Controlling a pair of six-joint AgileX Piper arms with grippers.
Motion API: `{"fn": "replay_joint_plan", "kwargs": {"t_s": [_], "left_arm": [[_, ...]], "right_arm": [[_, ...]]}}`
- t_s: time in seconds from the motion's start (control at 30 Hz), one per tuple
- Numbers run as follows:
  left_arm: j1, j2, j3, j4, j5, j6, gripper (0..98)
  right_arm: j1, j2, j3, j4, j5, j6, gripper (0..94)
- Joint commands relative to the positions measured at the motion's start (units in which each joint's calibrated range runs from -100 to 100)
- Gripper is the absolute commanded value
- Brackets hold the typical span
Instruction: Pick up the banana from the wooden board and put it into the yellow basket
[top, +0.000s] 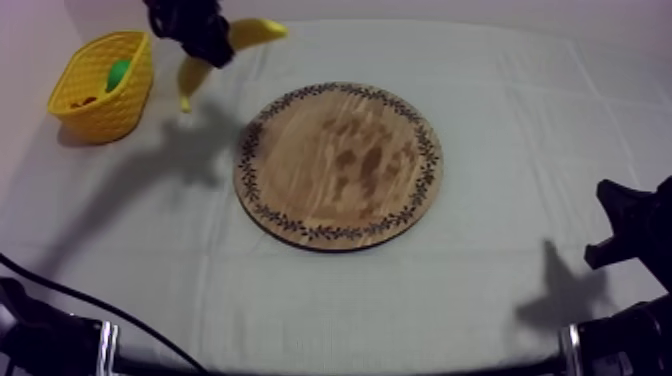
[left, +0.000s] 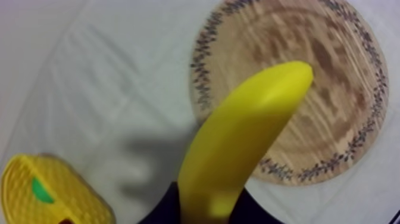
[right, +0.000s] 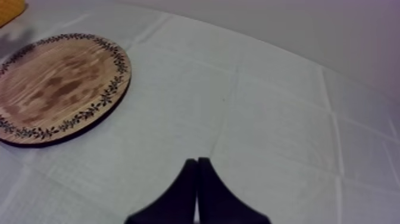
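Left pincer (top: 205, 42) clasps banana (top: 256, 32); yellow basket (top: 76, 72) near.

Tilted banana (top: 257, 32) aloft between yellow basket (top: 97, 112) and wooden board (top: 340, 165).

Grey-white cloth (top: 520, 120) (creased, softly shadowed)

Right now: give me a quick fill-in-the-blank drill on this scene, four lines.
The left pincer is shut on the ____.
The right pincer is ____ on nothing.
The wooden board bears ____ fruit.
In the yellow basket lies a ____ item.
Missing: banana; shut; no; green.
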Motion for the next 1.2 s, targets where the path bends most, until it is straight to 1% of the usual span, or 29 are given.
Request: {"fn": "replay_joint_plan", "kwargs": {"t_s": [0.0, 0.23, 0.37, 0.57, 0.8, 1.07, 1.1, 1.17], "left_arm": [[-3.85, -2.82, -0.08, 0.13, -0.17, -0.22, 10.0], [-12.49, -4.89, -2.97, 0.33, -0.16, -1.32, 10.1], [-17.16, -3.14, -5.1, 0.95, -0.12, -2.43, 9.4], [-22.41, 1.96, -9.58, 1.33, -0.08, -4.41, 8.5], [-25.73, 9.22, -13.7, 1.46, -0.01, -6.11, 8.3], [-26.83, 16.13, -13.86, 1.76, -0.46, -7.14, 8.0], [-26.86, 16.62, -13.83, 1.79, -0.59, -7.2, 8.8], [-26.88, 17.28, -13.73, 1.81, -0.74, -7.23, 15.4]], "right_arm": [[0.0, 0.03, -0.03, 0.0, 0.01, 0.01, 0.2], [0.0, 0.03, -0.03, 0.0, 0.01, 0.01, 0.2], [0.0, 0.03, -0.03, 0.0, 0.01, 0.01, 0.2], [0.0, 0.03, -0.03, 0.0, 0.01, 0.01, 0.2], [0.0, 0.03, -0.03, 0.0, 0.01, 0.01, 0.2], [0.0, 0.03, -0.03, 0.0, 0.01, 0.01, 0.2], [0.0, 0.03, -0.03, 0.0, 0.01, 0.01, 0.2], [0.0, 0.03, -0.03, 0.0, 0.01, 0.01, 0.2]]}}
